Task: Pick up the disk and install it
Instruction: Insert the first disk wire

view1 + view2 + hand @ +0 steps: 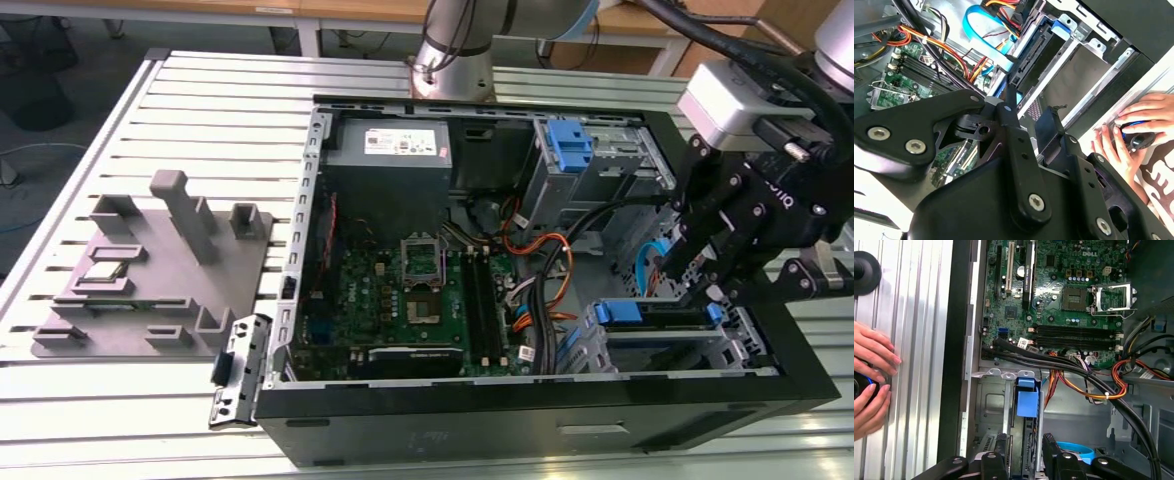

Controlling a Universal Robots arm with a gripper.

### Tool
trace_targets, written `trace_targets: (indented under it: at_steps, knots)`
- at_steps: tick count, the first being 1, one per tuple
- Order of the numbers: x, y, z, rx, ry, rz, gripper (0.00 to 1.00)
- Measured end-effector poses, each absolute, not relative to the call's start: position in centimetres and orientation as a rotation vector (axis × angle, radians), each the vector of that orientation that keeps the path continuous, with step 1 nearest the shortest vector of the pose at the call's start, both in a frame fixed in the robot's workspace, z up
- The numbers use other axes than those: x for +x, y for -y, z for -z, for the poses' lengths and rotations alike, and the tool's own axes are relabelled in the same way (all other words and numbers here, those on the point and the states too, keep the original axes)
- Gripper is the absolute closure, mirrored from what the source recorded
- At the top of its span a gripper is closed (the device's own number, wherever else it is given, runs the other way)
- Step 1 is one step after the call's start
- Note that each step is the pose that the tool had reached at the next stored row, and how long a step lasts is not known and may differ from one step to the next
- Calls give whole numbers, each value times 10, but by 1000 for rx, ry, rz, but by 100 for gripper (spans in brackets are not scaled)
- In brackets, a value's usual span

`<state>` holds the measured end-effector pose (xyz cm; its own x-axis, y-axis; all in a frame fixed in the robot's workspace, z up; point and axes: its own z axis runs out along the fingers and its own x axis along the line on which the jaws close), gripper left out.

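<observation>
The disk (654, 318) stands on edge in the drive cage at the front right corner of the open computer case (320, 420), with blue rail ends showing at both ends. In the second wrist view the disk (1030, 57) lies dark in the metal cage, and in the first wrist view its blue rail (1027, 402) points toward me. My gripper (710, 285) hangs just above the disk's right end. Its black fingers (1010, 107) are apart, the gripper (1030, 104) open with nothing between them. In the first wrist view the gripper (1024, 457) sits directly over the cage.
A grey power-supply box (387, 145) and a blue latch piece (570, 145) sit at the case's back. Orange and black cables (1089, 382) cross beside the cage, next to the motherboard (400, 300). A grey fixture (147, 270) lies at the exterior view's left. A person's hands (1134, 132) rest on the table.
</observation>
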<state>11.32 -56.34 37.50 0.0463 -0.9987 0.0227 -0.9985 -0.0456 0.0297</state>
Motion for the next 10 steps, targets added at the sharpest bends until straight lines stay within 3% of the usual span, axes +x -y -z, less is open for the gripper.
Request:
trace_targets:
  at_steps: [10]
  knots:
    - [113,553,-375,2245,2144,7,58]
